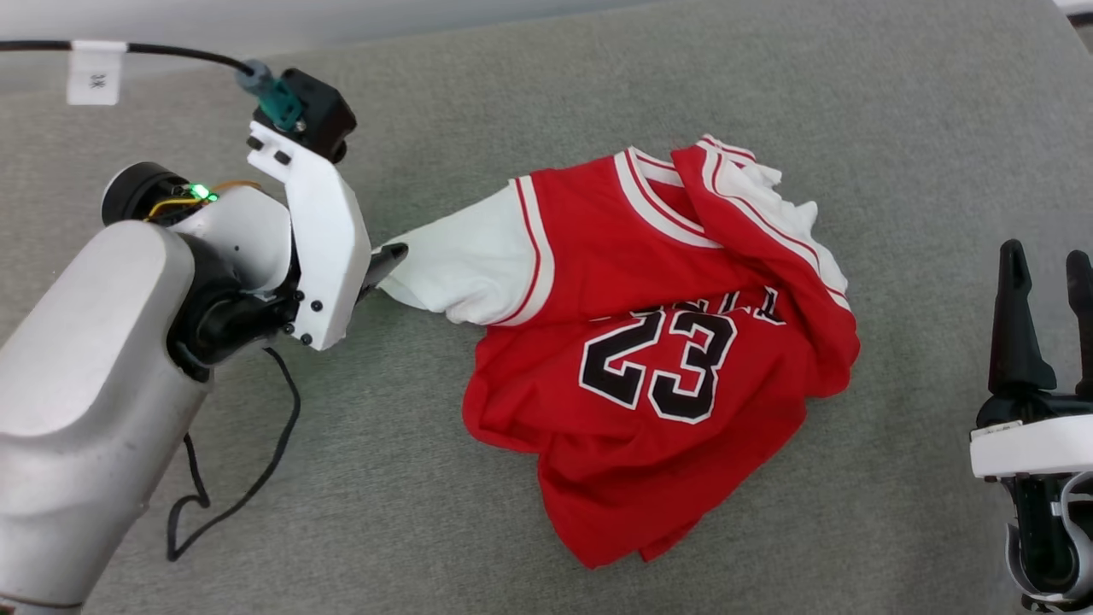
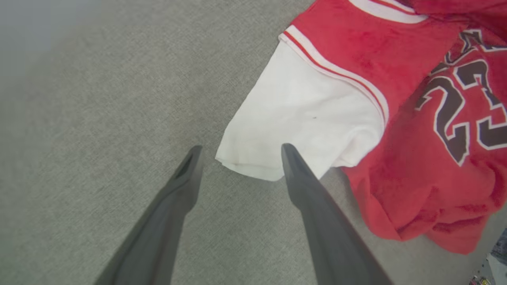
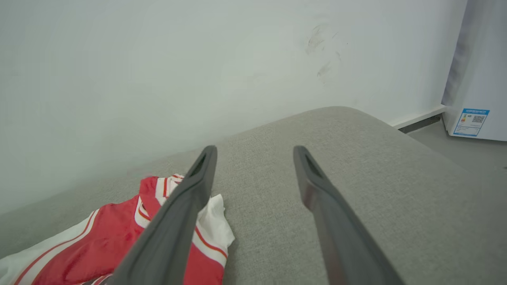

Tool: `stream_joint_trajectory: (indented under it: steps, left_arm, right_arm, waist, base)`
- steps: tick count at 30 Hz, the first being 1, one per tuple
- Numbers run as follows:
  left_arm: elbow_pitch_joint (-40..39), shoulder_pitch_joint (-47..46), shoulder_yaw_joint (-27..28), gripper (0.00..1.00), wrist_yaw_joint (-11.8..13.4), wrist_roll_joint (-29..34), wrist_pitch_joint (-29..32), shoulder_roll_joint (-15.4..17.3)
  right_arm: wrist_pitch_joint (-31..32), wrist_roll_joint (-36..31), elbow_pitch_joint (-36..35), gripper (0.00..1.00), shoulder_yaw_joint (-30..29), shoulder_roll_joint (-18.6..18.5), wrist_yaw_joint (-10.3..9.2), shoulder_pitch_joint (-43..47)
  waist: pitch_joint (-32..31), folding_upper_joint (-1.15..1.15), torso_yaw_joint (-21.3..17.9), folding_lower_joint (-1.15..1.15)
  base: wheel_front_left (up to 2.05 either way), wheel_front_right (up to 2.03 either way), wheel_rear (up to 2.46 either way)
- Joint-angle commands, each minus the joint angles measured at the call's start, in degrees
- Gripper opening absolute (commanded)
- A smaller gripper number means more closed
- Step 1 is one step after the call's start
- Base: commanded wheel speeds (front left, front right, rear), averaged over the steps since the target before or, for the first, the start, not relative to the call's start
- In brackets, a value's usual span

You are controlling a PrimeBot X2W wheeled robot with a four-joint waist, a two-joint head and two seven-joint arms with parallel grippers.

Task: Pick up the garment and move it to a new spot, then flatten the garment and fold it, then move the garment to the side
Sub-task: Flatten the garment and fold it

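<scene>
Even, bright indoor light, soft faint shadows, no glare, wrist views blurred toward their edges

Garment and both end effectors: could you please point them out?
garment (image 1: 615, 273), head view, red front panel.
left end effector (image 2: 241, 147), left wrist view, between open fingertips.
right end effector (image 3: 254, 147), right wrist view, between open fingertips.

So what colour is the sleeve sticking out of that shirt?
The sleeve is white; clearest in the left wrist view.

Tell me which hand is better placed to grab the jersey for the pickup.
Left. The left hand is open, its fingers right at the cuff of the white sleeve of the garment. The right hand, also open, stands off to the side, clear of the cloth.
</scene>
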Motion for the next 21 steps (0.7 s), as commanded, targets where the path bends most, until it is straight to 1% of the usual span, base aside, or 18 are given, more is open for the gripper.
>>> stream_joint_trajectory:
  steps: [1, 4, 8, 11, 13, 15, 16, 19, 21]
  left_arm:
    - [0.89, -1.37, -0.71, 1.0, -0.07, 0.06, 0.92, 0.6]
    - [3.78, -2.94, -2.56, 1.0, -0.08, 0.43, 2.24, 1.06]
    - [6.94, -4.05, -4.24, 1.0, -0.08, -0.05, 2.33, 1.34]
    - [8.73, -3.74, -6.53, 1.0, -0.08, -0.2, 2.84, 1.91]
    - [9.8, -2.67, -7.79, 0.0, -0.08, -1.18, 3.62, 2.02]
    - [10.41, -1.97, -7.88, 0.0, -0.09, -2.13, 3.15, 2.07]
    - [10.44, -1.94, -7.57, 0.0, -0.09, -2.05, 1.93, 2.16]
    - [10.39, -2.22, -7.14, 0.0, 0.0, -0.28, -2.6, 3.05]
    - [10.63, -2.25, -5.49, 0.0, 0.29, -0.21, -6.71, 2.79]
  right_arm:
    - [-0.57, 0.44, 0.41, 1.0, 0.18, 0.16, -0.02, -0.89]
    - [-1.47, 1.04, 1.33, 1.0, 0.64, 0.17, -0.02, -1.32]
    - [-2.38, 1.18, 2.69, 1.0, 1.13, 0.16, -0.01, -1.85]
    - [-3.15, 1.31, 3.59, 1.0, 1.31, 0.17, -0.02, -2.32]
    - [-3.51, 1.32, 4.03, 1.0, 1.27, 0.17, -0.02, -2.25]
    - [-3.78, 1.25, 4.29, 1.0, 1.13, 0.17, -0.02, -2.38]
    - [-3.83, 1.11, 4.38, 1.0, 1.1, 0.17, -0.02, -2.45]
    - [-3.55, 0.39, 4.7, 1.0, 1.11, 0.17, -0.02, -2.58]
    - [-3.16, -0.13, 4.93, 1.0, 0.72, 0.16, -0.02, -2.4]
  waist:
    - [1.58, 0.0, -1.42, 0.0]
    - [2.94, 0.0, -2.42, 0.0]
    - [4.58, 0.0, -3.47, 0.0]
    - [5.43, 0.0, -3.89, 0.0]
    - [5.72, 0.0, -3.97, 0.0]
    - [5.93, 0.0, -3.9, 0.0]
    - [6.0, 0.0, -3.83, 0.0]
    - [5.64, 0.0, -3.26, 0.0]
    - [4.86, 0.0, -2.51, 0.0]
  base:
    - [0.0, 0.0, 0.0]
    - [0.0, 0.0, 0.0]
    - [0.0, 0.0, 0.0]
    - [0.0, 0.0, 0.0]
    - [0.0, 0.0, 0.0]
    - [0.0, 0.0, 0.0]
    - [0.0, 0.0, 0.0]
    - [0.0, 0.0, 0.0]
    - [0.0, 0.0, 0.0]
